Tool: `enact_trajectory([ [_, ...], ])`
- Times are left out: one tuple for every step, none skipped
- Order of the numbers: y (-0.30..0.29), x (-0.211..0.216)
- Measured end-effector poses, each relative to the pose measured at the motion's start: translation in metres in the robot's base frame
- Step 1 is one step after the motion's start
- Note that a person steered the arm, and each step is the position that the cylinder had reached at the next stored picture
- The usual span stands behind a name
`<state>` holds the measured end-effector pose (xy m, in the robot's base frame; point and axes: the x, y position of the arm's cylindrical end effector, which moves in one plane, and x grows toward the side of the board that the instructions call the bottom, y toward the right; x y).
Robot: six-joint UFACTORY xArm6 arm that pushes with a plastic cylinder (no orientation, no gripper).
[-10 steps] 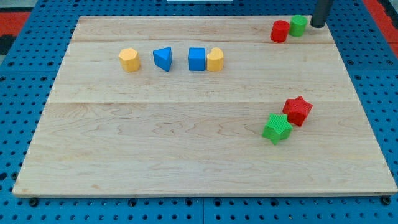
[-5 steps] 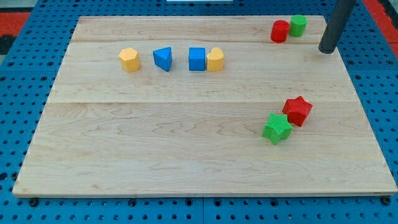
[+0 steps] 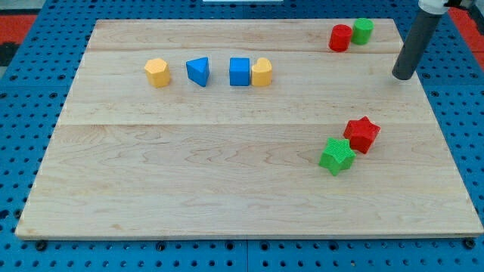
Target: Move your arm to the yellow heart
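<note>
Here my tip rests on the board near the view's right edge, bare and touching no block.

Nearest, toward the view's top, sit the red cylinder and green cylinder, side by side. Below my tip the red star touches the green star. The yellow heart lies well apart to the view's left, pressed against the blue cube; farther left stand the blue triangle and a yellow hexagon on the wooden board.
</note>
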<state>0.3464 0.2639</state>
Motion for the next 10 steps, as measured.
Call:
enact_trajectory([
  [0.0,0.007],
  [0.0,0.015],
  [0.0,0.017],
  [-0.001,0.017],
  [-0.017,0.017],
  [-0.059,0.017],
  [-0.09,0.017],
  [-0.094,0.017],
  [-0.094,0.014],
  [-0.106,-0.006],
])
